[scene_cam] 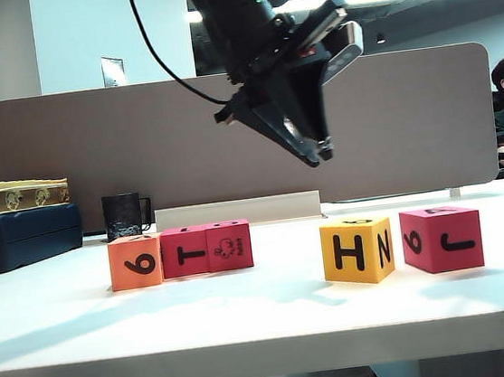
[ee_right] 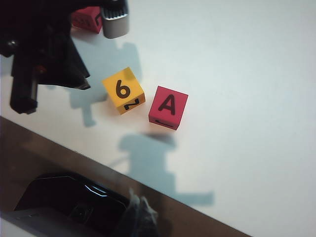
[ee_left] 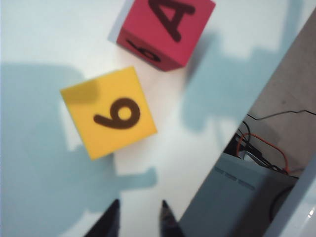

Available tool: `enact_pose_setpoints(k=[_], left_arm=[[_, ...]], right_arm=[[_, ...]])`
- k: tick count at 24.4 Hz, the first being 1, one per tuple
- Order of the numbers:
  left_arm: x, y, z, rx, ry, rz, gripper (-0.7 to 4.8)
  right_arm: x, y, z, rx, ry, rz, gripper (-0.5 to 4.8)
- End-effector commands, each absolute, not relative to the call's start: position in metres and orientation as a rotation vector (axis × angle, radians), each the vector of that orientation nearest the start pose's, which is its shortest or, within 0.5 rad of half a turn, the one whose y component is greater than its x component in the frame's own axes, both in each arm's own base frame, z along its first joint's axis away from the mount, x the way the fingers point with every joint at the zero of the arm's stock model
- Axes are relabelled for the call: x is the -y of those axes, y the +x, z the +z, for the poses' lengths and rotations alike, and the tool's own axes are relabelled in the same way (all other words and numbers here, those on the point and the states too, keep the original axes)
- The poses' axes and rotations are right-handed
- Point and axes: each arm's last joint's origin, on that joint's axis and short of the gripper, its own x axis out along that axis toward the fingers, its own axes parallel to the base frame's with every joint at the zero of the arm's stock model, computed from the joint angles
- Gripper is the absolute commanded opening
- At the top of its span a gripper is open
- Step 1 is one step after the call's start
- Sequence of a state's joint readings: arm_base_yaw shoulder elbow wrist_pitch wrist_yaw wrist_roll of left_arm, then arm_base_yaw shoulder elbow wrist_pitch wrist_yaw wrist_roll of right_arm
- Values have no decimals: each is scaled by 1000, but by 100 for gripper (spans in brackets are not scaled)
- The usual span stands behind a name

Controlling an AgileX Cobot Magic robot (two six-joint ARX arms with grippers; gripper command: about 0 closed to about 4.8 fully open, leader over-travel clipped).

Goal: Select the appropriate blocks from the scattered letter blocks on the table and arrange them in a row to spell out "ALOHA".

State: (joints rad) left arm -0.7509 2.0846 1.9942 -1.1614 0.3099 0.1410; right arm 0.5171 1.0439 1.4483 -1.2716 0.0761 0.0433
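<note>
Nearest the exterior camera, the table [scene_cam: 250, 330] is showing its thick white front edge, and on its top the letter blocks are sitting in two groups. Left group: an orange block [scene_cam: 135, 262] facing out a 6, touching a pink-red pair [scene_cam: 206, 248] pressed together, one showing a sideways T, the other an animal drawing. Right group, well apart: a yellow block [scene_cam: 356, 249] facing out H with N on its side, and just beside it a pink-red block [scene_cam: 441, 238], its top carrying an A in both wrist views. The left gripper [ee_left: 139, 217] is hanging high above the table at the right group, fingertips slightly parted and grasping nothing, the yellow block lying below it. The right gripper is not showing its fingers clearly in any view; it is reading as clenched and empty, parked off by the table's edge. Judgement: three blocks are standing in a row, and the step in hand is a fetch from the right pair; next, lowering squarely over one block with jaws widened. Containers: a dark mug [scene_cam: 125, 215] and a dark blue box [scene_cam: 21, 235] are standing behind; contents cannot be told.
</note>
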Motion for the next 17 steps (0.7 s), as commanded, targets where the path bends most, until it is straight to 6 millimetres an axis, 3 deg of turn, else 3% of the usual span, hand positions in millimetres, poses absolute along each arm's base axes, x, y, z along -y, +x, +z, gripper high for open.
enact_pose_setpoints(k=[1, 4, 7, 13, 17], left_arm=[[304, 309, 281, -1166, 408, -964, 163], [306, 310, 277, -1166, 429, -939, 249], [309, 310, 265, -1230, 433, -912, 255], [323, 303, 237, -1329, 494, -929, 118], [332, 300, 225, -1341, 524, -950, 78]], right_arm=[[-73, 133, 411, -830, -213, 396, -7], [-73, 133, 411, -830, -213, 396, -7], [-73, 133, 411, -830, -213, 396, -7], [-73, 133, 411, -830, -213, 396, -7], [-73, 133, 411, -830, -213, 396, -6]])
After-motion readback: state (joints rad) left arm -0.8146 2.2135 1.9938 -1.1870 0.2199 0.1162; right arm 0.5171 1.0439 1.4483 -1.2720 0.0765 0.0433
